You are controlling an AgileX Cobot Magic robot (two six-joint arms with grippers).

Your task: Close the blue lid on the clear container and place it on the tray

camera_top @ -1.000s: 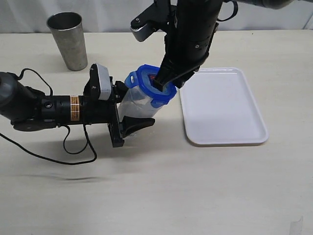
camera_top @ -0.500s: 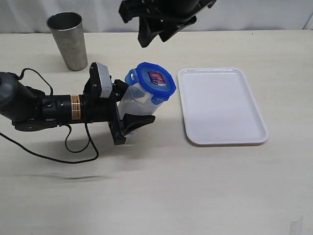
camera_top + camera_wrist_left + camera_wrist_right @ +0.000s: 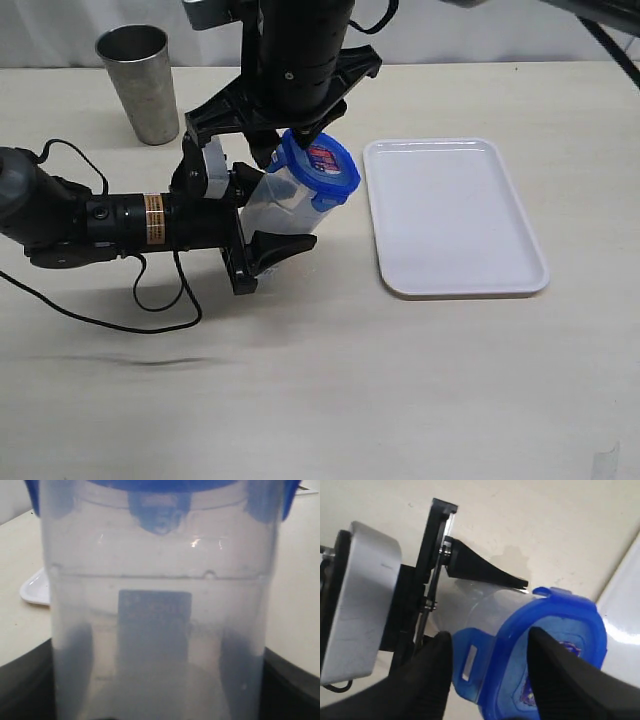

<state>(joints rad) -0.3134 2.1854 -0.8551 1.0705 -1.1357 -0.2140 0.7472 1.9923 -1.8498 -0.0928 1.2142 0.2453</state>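
A: Where is the clear container (image 3: 278,200) right now?
B: The left gripper (image 3: 262,215) is clamping it around the lower body and leaning it toward the tray (image 3: 455,215). It is sitting over the bench (image 3: 400,380), nearer the far edge than the near one, just beside the tray's left rim. Whether its base is touching the bench, I cannot tell.
A: And the blue lid (image 3: 320,167)?
B: It is sitting on the container's mouth, sticker face up. The right gripper (image 3: 491,635) is hovering over it with its fingers (image 3: 425,680) spread, pinching nothing.
A: How are you expecting it to handle?
B: I am judging it light and empty. The walls are thin and smooth, probably flexing under a hard squeeze and slipping under a weak one. The lid is looking stiffer, though its flaps are small hinged tabs.
A: So where are you taking hold?
B: I am favouring the body low down, where the left jaws are sitting, leaving the rim free. For the flaps, I am thinking of pressing each one inward against the wall. In the right wrist view one flap is appearing to stick outward, so it may not be latched.
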